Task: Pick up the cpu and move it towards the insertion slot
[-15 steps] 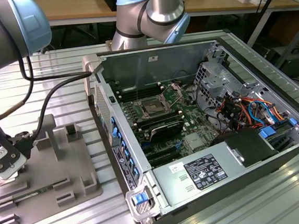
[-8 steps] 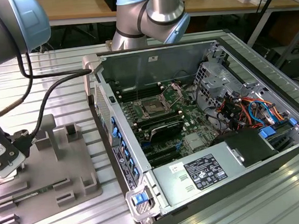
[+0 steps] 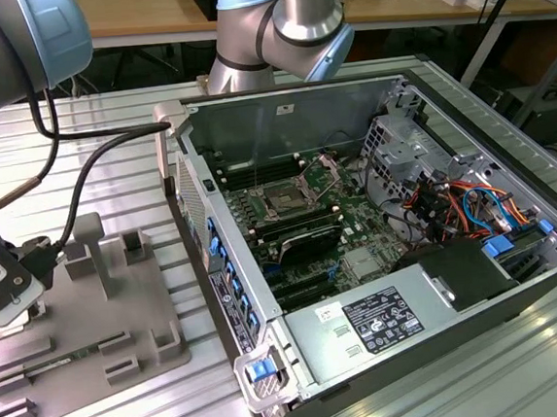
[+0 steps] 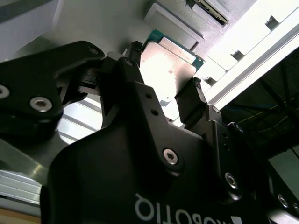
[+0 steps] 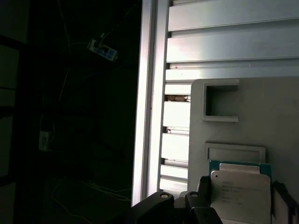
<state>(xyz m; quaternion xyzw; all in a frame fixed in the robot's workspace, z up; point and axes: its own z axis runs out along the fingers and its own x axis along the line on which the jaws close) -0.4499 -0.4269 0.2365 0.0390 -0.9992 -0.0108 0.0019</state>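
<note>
The fingers (image 5: 203, 185) are pinching the cpu (image 5: 240, 198) by two opposite edges. The gripper (image 3: 10, 315) is hanging over the grey tray (image 3: 94, 327), well apart from the insertion slot (image 3: 285, 198).

Exterior view high, angled down over tray (image 3: 94, 327) and case (image 3: 281, 120); both wrist views close on cpu (image 4: 170, 65) (image 5: 240, 193).

The hand (image 5: 242, 189) pinches the cpu (image 5: 240, 198) between its fingers (image 5: 203, 186) over the grey tray (image 5: 280, 112) on the ribbed aluminium tabletop (image 5: 233, 42)
</note>
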